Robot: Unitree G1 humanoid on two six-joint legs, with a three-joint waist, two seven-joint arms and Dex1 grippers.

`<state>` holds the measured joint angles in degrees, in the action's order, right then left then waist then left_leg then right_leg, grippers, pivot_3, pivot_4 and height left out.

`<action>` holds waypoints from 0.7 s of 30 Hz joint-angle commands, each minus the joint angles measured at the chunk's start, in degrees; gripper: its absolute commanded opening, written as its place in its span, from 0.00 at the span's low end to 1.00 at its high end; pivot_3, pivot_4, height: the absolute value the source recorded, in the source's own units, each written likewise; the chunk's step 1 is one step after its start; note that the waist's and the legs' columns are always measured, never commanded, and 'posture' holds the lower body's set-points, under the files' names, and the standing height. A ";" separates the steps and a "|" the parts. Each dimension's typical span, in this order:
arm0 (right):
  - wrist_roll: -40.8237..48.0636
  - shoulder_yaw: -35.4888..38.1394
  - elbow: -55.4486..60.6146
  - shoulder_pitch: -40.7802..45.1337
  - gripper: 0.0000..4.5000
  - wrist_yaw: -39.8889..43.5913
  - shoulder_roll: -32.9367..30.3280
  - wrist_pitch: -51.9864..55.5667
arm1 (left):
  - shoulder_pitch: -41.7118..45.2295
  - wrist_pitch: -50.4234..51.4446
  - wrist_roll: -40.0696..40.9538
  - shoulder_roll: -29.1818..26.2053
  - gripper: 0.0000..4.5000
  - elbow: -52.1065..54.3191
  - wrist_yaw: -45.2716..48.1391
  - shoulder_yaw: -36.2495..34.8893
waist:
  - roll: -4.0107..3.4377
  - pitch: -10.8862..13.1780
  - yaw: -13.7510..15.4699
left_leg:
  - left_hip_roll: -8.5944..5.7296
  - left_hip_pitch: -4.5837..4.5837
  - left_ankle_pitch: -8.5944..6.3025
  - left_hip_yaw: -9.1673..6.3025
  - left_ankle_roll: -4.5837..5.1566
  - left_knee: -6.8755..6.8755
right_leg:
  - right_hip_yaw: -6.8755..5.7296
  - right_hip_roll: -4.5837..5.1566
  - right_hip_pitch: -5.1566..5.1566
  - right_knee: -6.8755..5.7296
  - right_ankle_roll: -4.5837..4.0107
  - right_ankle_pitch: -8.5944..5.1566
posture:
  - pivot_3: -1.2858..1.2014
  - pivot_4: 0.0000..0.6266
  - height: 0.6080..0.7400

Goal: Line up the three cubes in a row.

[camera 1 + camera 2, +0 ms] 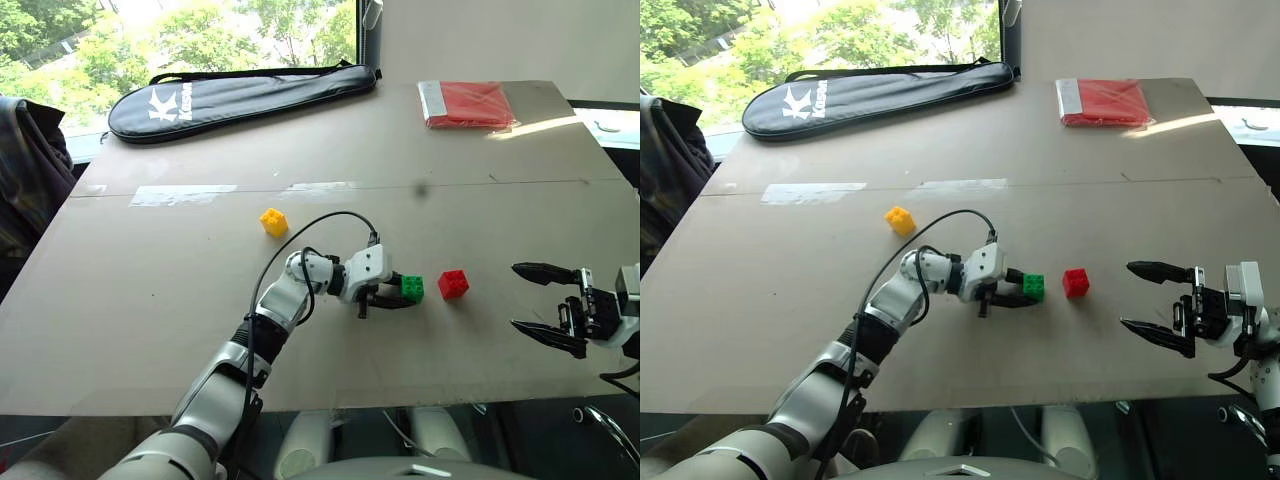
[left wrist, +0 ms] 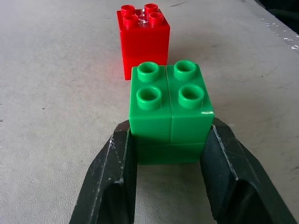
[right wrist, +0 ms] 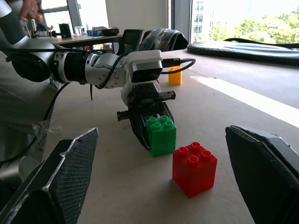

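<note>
The green cube (image 1: pixel 412 288) rests on the table, clamped between the two black fingers (image 2: pixel 112 177) of my left gripper (image 1: pixel 398 292), which is shut on it. A little to its right stands the red cube (image 1: pixel 453 284), with a small gap between the two. The yellow cube (image 1: pixel 274 221) sits apart, farther back and to the left. Over the table's right edge my right gripper (image 1: pixel 535 298) hangs open, pointing left toward the red cube (image 3: pixel 194 168) with nothing between its fingers.
A black racket bag (image 1: pixel 240 95) lies along the table's far left edge. A flat red packet (image 1: pixel 468 104) sits at the far right corner. Strips of clear tape (image 1: pixel 180 194) cross the cardboard tabletop (image 1: pixel 150 290).
</note>
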<state>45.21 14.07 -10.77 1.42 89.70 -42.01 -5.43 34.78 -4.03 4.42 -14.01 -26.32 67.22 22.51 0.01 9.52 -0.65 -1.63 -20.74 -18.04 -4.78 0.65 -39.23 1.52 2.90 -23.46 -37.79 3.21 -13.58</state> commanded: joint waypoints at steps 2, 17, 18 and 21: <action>0.09 1.74 -0.09 0.21 1.00 2.80 0.23 -1.50 | 0.55 -1.01 -1.12 0.24 0.28 -0.97 -1.42 -0.61 | 0.00 0.00 -0.01 | -0.01 0.01 0.00 0.00 0.00 0.00 | 0.00 0.00 0.00 -0.01 0.00 0.00 | 0.52 0.24 1.00; 0.24 0.76 -1.35 0.51 1.00 2.80 0.00 -3.02 | -0.47 -1.84 -1.70 -0.55 0.92 -1.55 -1.49 -0.53 | -0.01 -0.01 -0.09 | 0.00 0.02 0.01 0.01 -0.02 0.00 | 0.01 -0.01 0.00 -0.03 0.00 0.00 | 0.52 0.24 1.00; 0.26 0.77 -1.39 0.45 1.00 2.80 -0.05 -3.05 | -0.54 -1.92 -1.68 -0.66 0.92 -1.47 -1.44 -0.60 | -0.01 -0.01 -0.09 | 0.00 0.02 0.01 0.00 -0.01 0.00 | 0.01 -0.01 0.00 -0.03 0.00 0.00 | 0.52 0.24 1.00; 0.13 0.71 -1.71 0.43 1.00 2.80 -0.13 -3.25 | -1.04 -1.88 -1.45 -1.30 0.92 -0.64 -1.40 -0.92 | -0.01 -0.01 -0.12 | 0.00 0.03 0.00 0.00 -0.01 0.00 | 0.01 -0.01 0.00 -0.04 0.00 0.00 | 0.52 0.24 1.00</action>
<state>44.85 14.08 -12.56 1.63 89.70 -41.66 -7.71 34.74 -5.67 3.50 -14.26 -26.97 66.16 22.49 0.00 9.51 -0.76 -1.63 -20.71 -18.03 -4.78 0.65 -39.23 1.53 2.89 -23.46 -37.83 3.21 -13.58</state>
